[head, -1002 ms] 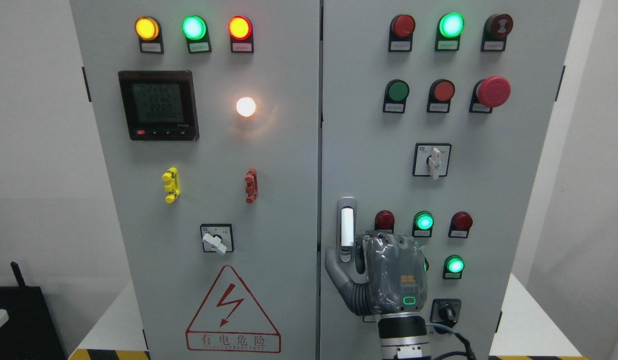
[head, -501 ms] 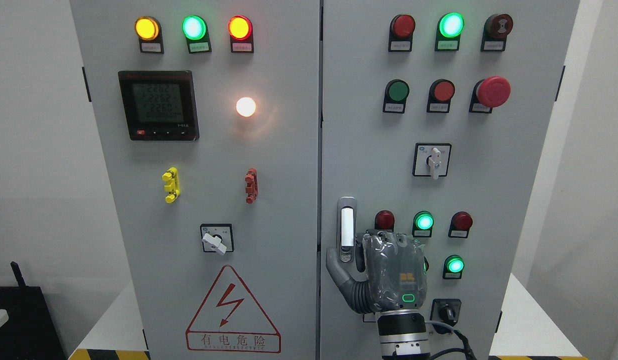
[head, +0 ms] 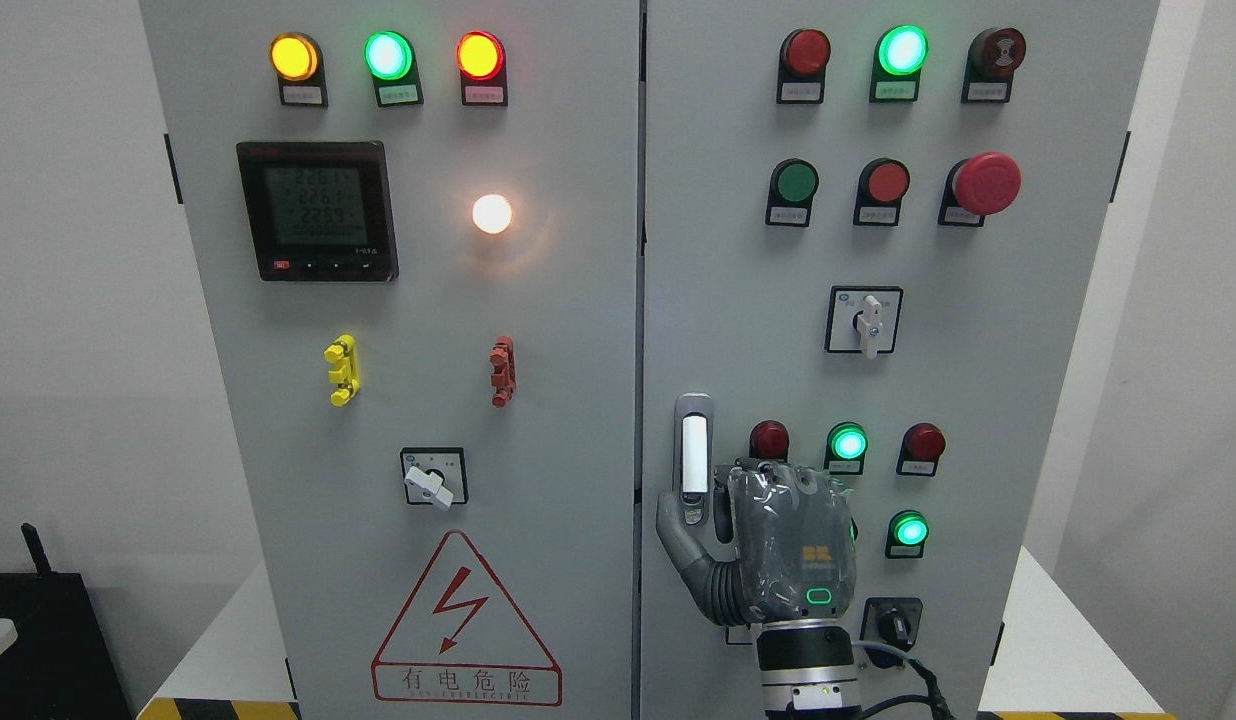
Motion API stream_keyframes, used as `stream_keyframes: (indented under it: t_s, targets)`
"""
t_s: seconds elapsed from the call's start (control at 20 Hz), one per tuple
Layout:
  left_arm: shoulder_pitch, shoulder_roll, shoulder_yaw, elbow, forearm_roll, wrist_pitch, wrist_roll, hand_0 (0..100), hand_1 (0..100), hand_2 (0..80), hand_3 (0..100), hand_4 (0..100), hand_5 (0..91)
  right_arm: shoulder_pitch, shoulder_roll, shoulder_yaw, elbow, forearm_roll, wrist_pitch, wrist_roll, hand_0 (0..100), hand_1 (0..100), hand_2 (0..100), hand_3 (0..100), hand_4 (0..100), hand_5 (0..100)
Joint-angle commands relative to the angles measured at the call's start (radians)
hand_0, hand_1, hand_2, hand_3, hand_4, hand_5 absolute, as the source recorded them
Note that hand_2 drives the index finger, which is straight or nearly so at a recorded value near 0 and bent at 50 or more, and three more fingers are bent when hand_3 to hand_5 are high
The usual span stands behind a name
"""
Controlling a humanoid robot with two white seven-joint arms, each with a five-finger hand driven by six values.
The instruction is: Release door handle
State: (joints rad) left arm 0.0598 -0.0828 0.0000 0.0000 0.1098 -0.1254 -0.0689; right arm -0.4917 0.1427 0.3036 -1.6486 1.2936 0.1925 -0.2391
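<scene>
The door handle (head: 693,455) is a white lever in a silver plate, upright at the left edge of the cabinet's right door (head: 738,300). My right hand (head: 693,515) comes up from the bottom edge and sits at the handle's lower end. Its thumb (head: 670,520) lies along the left side of the handle plate. Its curled fingers (head: 720,505) lie against the right side, so the hand closes around the handle's bottom end. The palm's back faces me and hides the other fingertips. The left arm is out of view.
Both cabinet doors stand shut. Lit lamps (head: 848,442), push buttons and a rotary switch (head: 890,622) sit close to the right of my hand. The left door (head: 428,300) carries a meter (head: 316,210), a selector switch (head: 433,478) and a warning triangle (head: 465,625). White table surface (head: 1063,650) lies at the lower right.
My right hand has shifted slightly to the right and the thumb has come closer to the handle plate. The handle and the door have not moved.
</scene>
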Motion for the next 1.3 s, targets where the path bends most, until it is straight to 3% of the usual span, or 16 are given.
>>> stream_keyframes:
  t_s: [0.0,1.25]
  targets:
    - [0.0,0.0,-0.012,-0.015,0.001,0.0,0.001,12,39,0.0,0,0,0.0,-0.001,0.0,-0.003,0.004,0.0,0.001,-0.002,43,41,100,100,100,97]
    - [0.0,0.0,-0.012,-0.015,0.001,0.0,0.0,12,39,0.0,0,0,0.0,0.004,0.003,-0.023,0.003,-0.01,0.001,-0.009,54,35,100,100,100,97]
